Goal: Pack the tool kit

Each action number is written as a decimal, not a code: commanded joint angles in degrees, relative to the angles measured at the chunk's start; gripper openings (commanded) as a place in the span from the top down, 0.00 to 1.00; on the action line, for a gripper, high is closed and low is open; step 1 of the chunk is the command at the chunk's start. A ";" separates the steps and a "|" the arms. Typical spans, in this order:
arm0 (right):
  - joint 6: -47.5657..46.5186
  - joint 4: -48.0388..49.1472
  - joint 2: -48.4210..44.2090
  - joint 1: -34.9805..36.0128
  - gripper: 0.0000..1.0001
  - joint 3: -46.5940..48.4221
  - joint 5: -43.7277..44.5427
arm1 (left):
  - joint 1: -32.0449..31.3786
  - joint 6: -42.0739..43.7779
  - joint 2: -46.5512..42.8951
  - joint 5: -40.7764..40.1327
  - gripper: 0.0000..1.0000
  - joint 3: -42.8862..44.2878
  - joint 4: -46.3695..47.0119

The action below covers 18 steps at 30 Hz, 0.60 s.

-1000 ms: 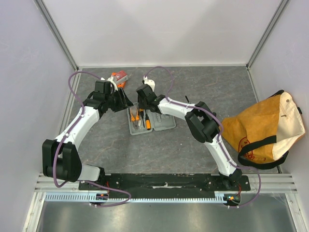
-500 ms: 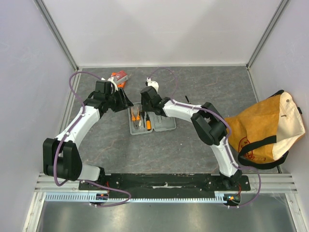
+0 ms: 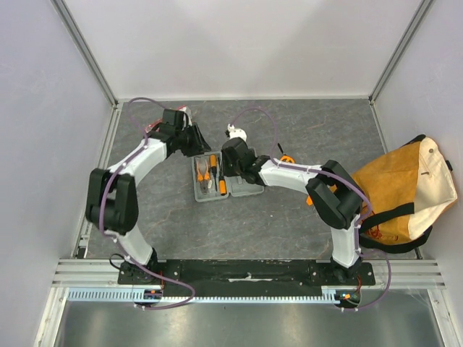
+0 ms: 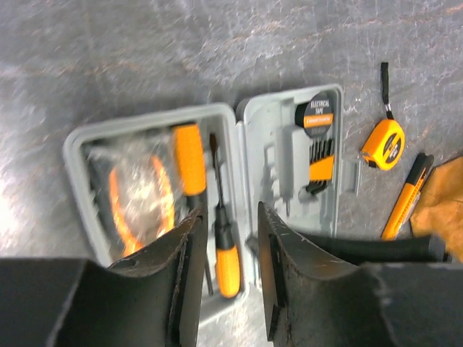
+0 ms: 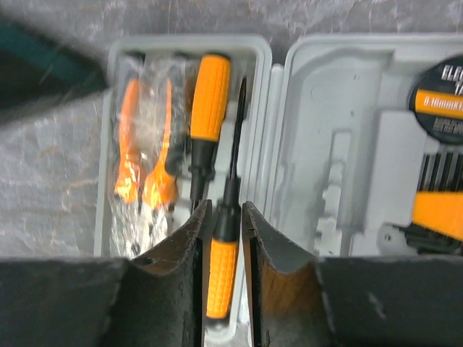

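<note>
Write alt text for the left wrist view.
An open grey tool case on a dark table holds bagged orange pliers and two screwdrivers in one half, electrical tape and hex keys in the other. A tape measure and utility knife lie beside it; the left end effector hovers open above.

top view is bright and even, with soft light from above — only faint shadows on the table (image 3: pixel 275 224). both wrist views are dimmer and blurred; the pliers (image 4: pixel 137 199) look foggy, pale glare washes the table's left edge, and the near fingers (image 4: pixel 181 267) are dark and out of focus.
</note>
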 commanded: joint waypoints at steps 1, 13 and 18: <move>-2.30 1.73 -5.14 2.05 0.72 -4.25 -0.85 | -1.86 -1.32 7.92 1.06 0.61 7.68 2.94; -2.30 1.82 -5.24 5.13 0.81 -7.42 -3.31 | -4.23 2.80 21.47 -1.92 0.72 16.22 -2.94; -2.12 3.30 -4.35 5.66 0.84 -7.08 -3.66 | -4.68 3.60 22.53 -4.38 0.74 15.34 -3.57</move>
